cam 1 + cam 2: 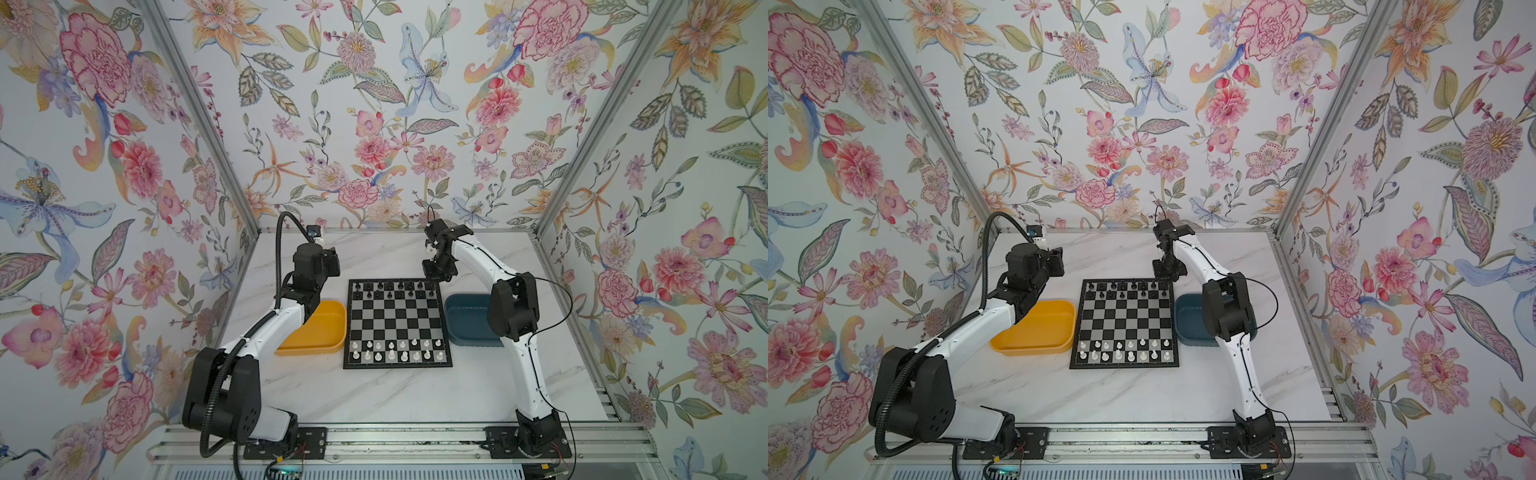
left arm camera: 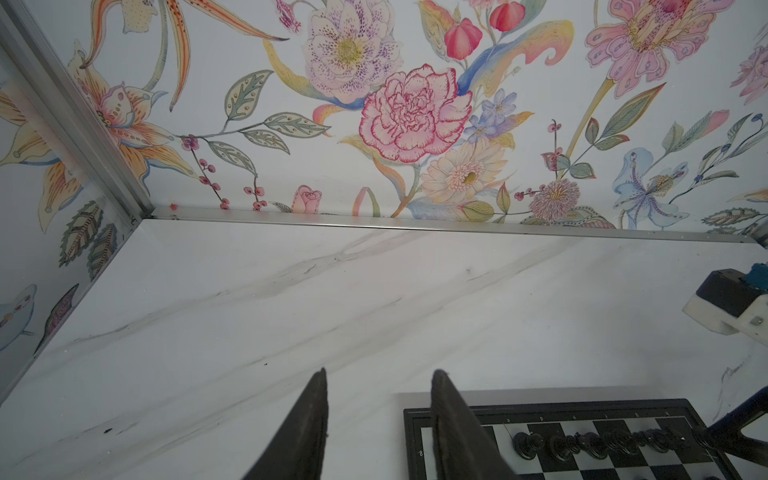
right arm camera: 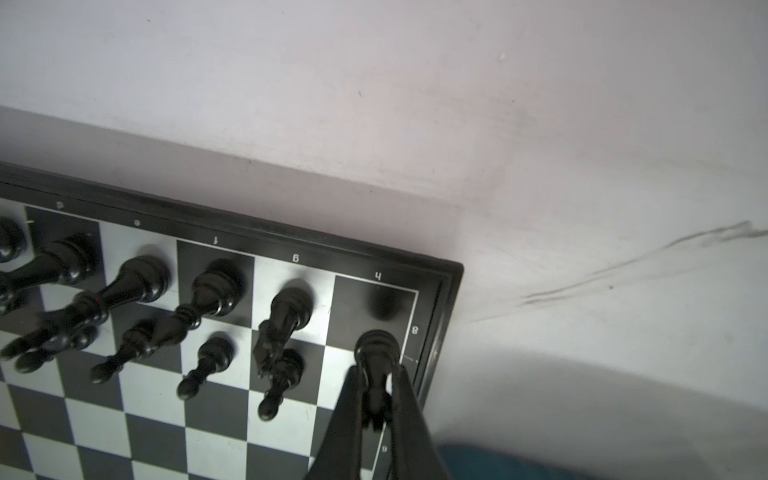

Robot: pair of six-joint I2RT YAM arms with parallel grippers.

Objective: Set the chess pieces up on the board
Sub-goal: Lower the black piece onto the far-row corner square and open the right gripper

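Note:
The board (image 1: 397,324) lies flat in the middle of the table, also seen in the other top view (image 1: 1125,324). White chess pieces (image 1: 397,351) fill its two near rows. Black chess pieces (image 1: 386,289) stand in its far rows. My right gripper (image 3: 377,374) is shut on a black piece (image 3: 377,345), held just above the board's far right corner square (image 3: 384,307), which is bare. In both top views that gripper (image 1: 434,272) hangs over this corner. My left gripper (image 2: 378,374) is open and empty above the table, beside the board's far left corner (image 2: 415,415).
A yellow tray (image 1: 328,332) sits left of the board, partly under my left arm. A dark blue tray (image 1: 465,320) sits right of it, partly behind my right arm. Flowered walls close the table on three sides. A small white and black block (image 2: 723,311) is part of my right arm.

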